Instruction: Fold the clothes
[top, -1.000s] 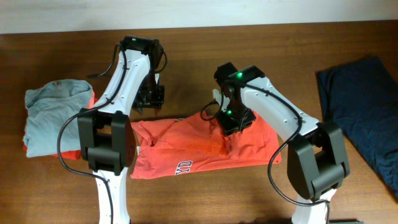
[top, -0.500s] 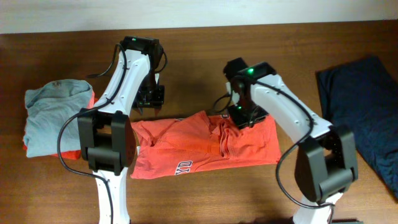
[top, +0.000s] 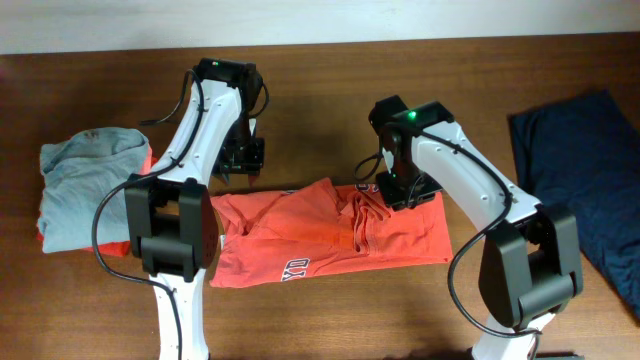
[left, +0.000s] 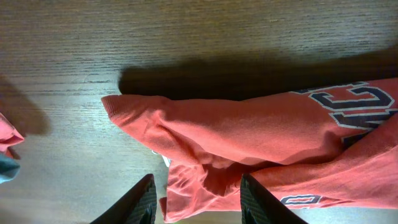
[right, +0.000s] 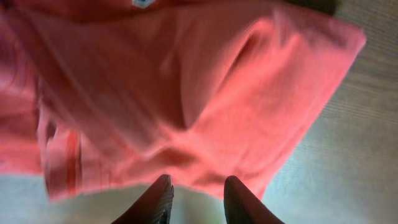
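An orange-red T-shirt (top: 330, 230) lies part-folded mid-bench (top: 320, 90), its lettering showing. The left gripper (left: 196, 186) hangs by the shirt's far left corner, jaws spread and empty. The right gripper (right: 196, 190) hovers over its right end, jaws likewise apart.

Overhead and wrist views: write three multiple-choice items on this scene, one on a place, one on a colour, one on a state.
1. Where does the navy T-shirt lie?
A. in a basket
B. at the right end of the table
C. on the floor

2. What colour is the lettered T-shirt in the middle?
A. green
B. white
C. orange-red

3. How is the left gripper?
A. open, nothing clamped
B. shut on a sleeve
C. out of view

Key:
1 B, the overhead view shows it on the wood at the far right.
2 C, the overhead and both wrist views show orange-red cloth.
3 A, its fingers stand apart in the left wrist view.
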